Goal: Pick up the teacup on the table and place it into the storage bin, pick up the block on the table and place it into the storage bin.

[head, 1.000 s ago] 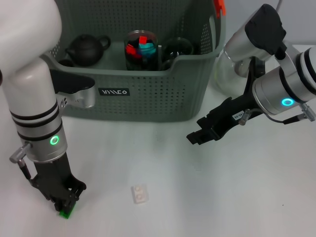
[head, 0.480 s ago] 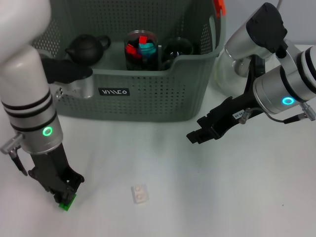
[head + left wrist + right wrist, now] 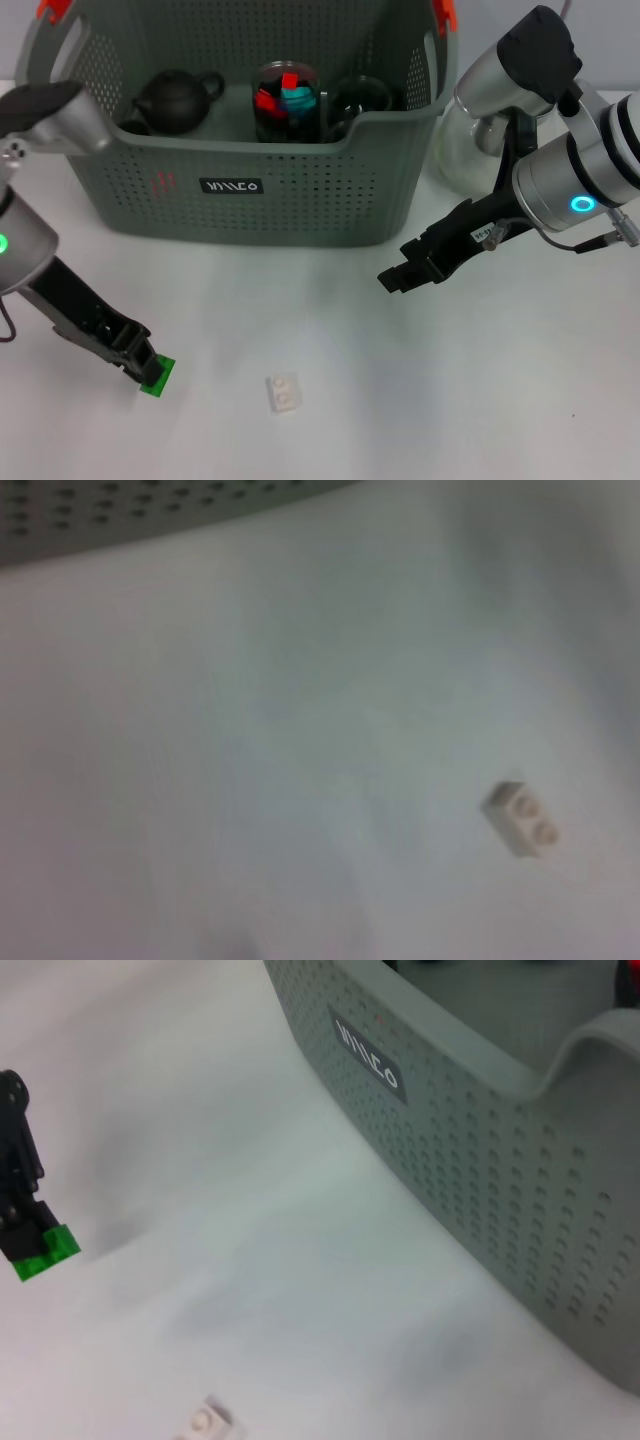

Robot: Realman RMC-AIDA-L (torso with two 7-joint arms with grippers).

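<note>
My left claw [image 3: 148,368] sits low over the desk [image 3: 400,400], its fingers pinched shut on a small green block [image 3: 156,377]. The block is at the very tips of that claw, and in the right wrist view it looks lifted just clear of the surface, with a faint shadow beside it. A white two-stud brick [image 3: 284,392] lies flat on the desk a little way off to the claw's right, apart from the green block and not touched by anything.

The storage bin [image 3: 300,200] stands well ahead of my left claw, farther from me, its black label [image 3: 231,186] on the near wall. Inside it I see a dark teapot [image 3: 175,100], a clear jar of red and blue pieces [image 3: 287,102] and a dark glass vessel [image 3: 360,100] beside the jar.

My right claw [image 3: 400,275] hangs above the desk just in front of the bin's right corner, holding nothing; I cannot tell for sure how far open its fingers are. A glass teapot [image 3: 460,150] stands beyond it, outside the bin.
</note>
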